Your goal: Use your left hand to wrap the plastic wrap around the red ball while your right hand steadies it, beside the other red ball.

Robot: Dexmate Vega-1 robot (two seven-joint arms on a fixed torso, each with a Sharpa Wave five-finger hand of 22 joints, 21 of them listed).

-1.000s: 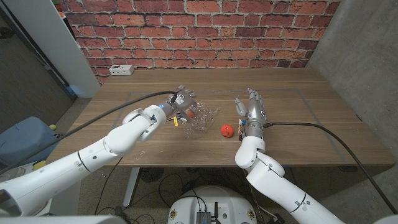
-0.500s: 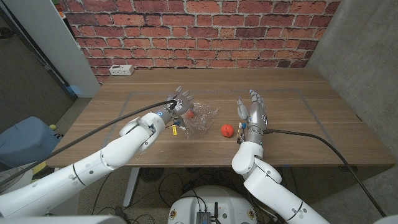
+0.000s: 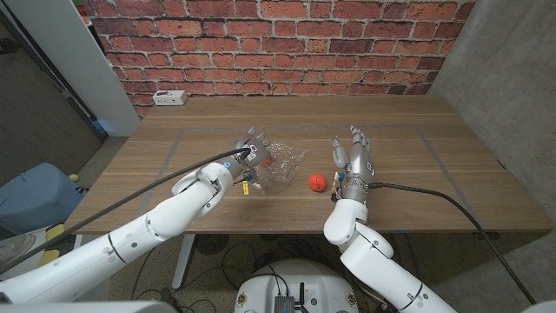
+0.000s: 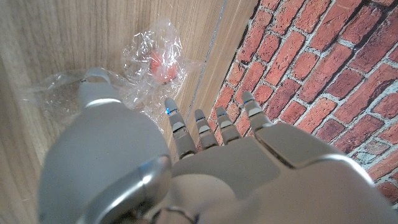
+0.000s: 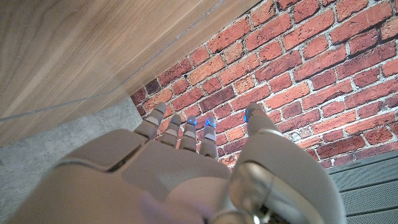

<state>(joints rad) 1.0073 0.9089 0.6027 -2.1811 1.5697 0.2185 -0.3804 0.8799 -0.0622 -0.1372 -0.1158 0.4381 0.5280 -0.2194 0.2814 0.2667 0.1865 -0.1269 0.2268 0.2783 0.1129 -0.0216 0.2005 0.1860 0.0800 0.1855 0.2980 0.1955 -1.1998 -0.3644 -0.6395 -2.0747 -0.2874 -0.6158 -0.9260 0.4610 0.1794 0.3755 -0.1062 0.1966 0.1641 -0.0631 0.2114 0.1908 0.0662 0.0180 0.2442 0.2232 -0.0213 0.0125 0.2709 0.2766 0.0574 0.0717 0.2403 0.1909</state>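
Wrap step underway: my left hand (image 3: 248,148), fingers spread, holds nothing, beside the crinkled clear plastic wrap (image 3: 280,165) over a red ball (image 4: 158,65), frame centre. Right hand (image 3: 356,156) open, idle; next: steady it.

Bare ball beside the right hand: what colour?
Red, clearest in the head view.
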